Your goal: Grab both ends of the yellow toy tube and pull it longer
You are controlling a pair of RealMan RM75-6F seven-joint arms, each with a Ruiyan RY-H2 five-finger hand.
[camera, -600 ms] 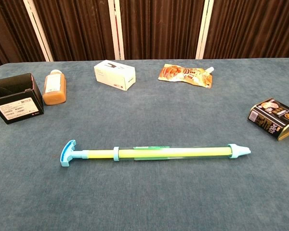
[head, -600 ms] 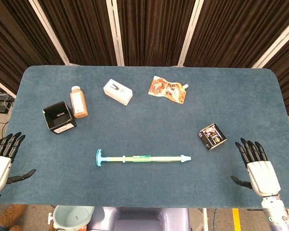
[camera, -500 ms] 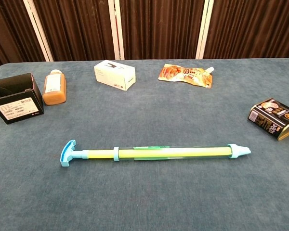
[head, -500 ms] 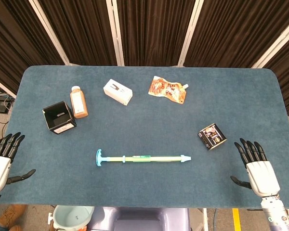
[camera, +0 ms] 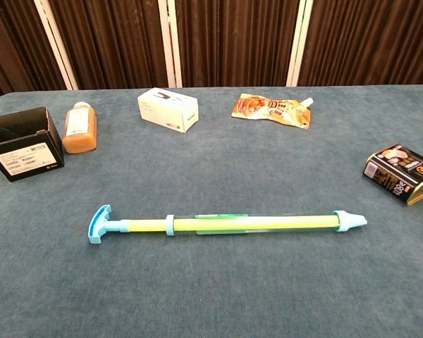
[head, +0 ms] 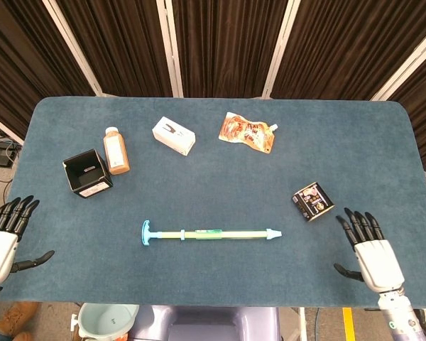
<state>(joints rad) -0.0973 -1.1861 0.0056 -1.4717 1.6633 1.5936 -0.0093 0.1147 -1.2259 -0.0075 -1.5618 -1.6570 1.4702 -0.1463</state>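
Note:
The yellow toy tube (head: pixel 211 234) lies flat near the table's front, running left to right, with a blue T-handle (head: pixel 146 232) at its left end and a blue tip (head: pixel 273 234) at its right. The chest view shows the same tube (camera: pixel 225 223). My left hand (head: pixel 1 245) hovers at the table's front left corner, fingers spread, holding nothing. My right hand (head: pixel 373 252) is at the front right, fingers spread and empty, well right of the tube's tip. Neither hand appears in the chest view.
A black open box (head: pixel 88 173) and an orange bottle (head: pixel 116 150) lie at the left. A white carton (head: pixel 174 135) and an orange pouch (head: pixel 248 132) lie further back. A dark can (head: pixel 312 201) sits between the tube's tip and my right hand.
My right hand has shifted slightly left, toward the tube. The left hand and the tube have stayed put.

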